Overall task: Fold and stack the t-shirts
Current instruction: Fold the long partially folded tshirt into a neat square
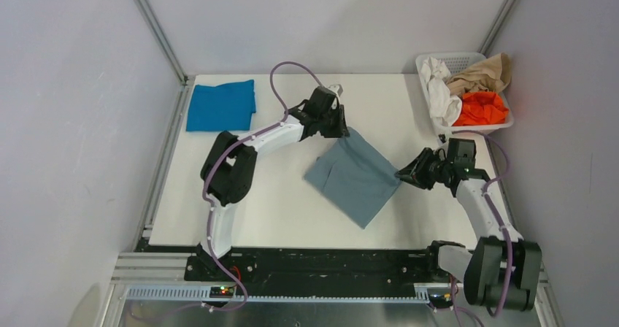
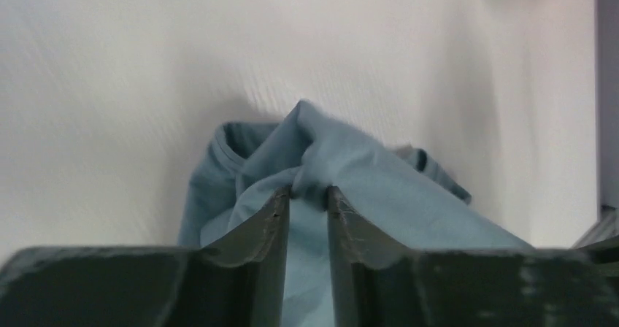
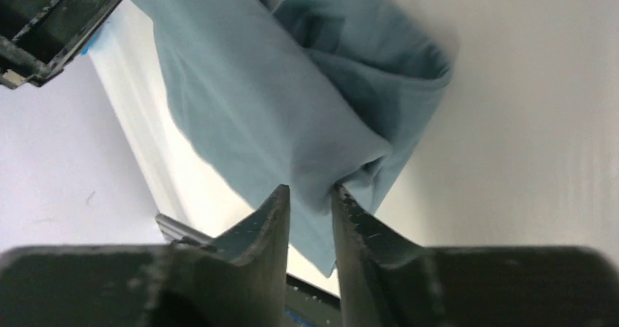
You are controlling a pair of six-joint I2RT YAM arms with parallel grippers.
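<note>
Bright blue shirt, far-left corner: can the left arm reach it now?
Probably, path-wise: only bare table lies between the left hand and the bright blue shirt. But the hand has a corner of the grey-blue shirt between its fingers.

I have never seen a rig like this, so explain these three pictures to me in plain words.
Two robot arms are bolted at the near edge of a white table. The wide picture comes from a fixed camera above and behind them. The other two come from a camera on each wrist, looking along the fingers. A dusty grey-blue cloth t-shirt, partly folded, lies mid-table. The left gripper is letting go of its far corner, and the right gripper is letting go of its right corner. A folded bright blue t-shirt rests far left. A white plastic basket far right holds white, tan and orange cloths.
</note>
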